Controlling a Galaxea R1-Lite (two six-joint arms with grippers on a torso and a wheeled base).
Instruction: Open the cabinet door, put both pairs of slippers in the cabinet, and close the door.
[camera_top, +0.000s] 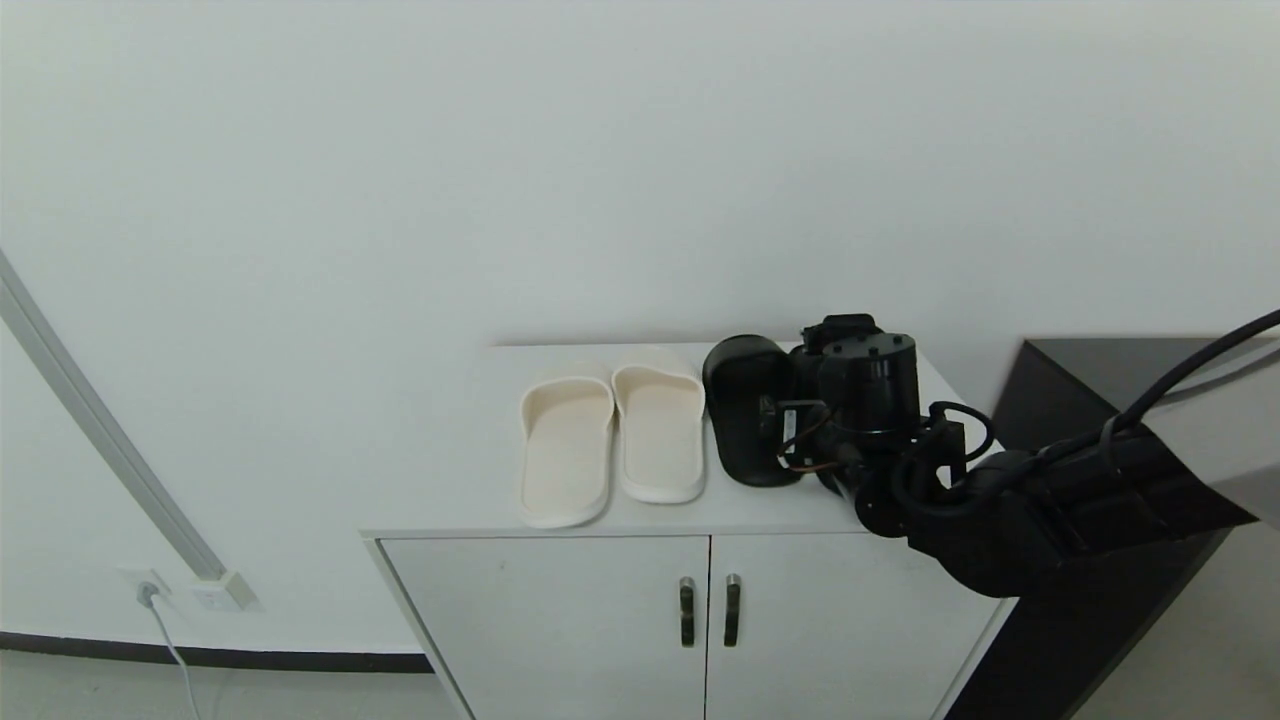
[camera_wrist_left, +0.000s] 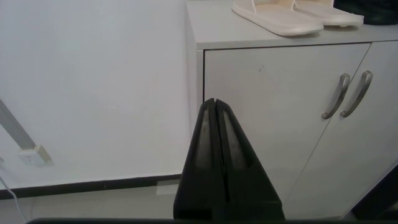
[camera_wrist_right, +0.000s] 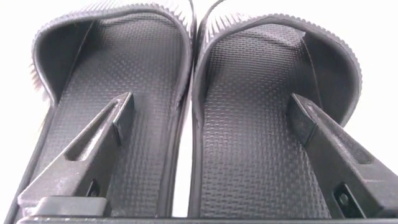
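A white cabinet (camera_top: 560, 610) stands against the wall with both doors shut and its two metal handles (camera_top: 709, 610) side by side at the middle. On its top lie a cream pair of slippers (camera_top: 610, 445) and, to their right, a black pair (camera_top: 745, 410) partly covered by my right arm's wrist (camera_top: 868, 400). My right gripper (camera_wrist_right: 211, 98) is open just above the black slippers (camera_wrist_right: 261, 124), one finger over each footbed. My left gripper (camera_wrist_left: 215, 106) is shut and empty, low in front of the left door (camera_wrist_left: 267, 112), left of the handles (camera_wrist_left: 348, 94).
A dark piece of furniture (camera_top: 1100, 380) stands right of the cabinet, close to its side. A wall socket (camera_top: 150, 590) with a cable sits low on the left wall. Bare floor lies in front of the cabinet.
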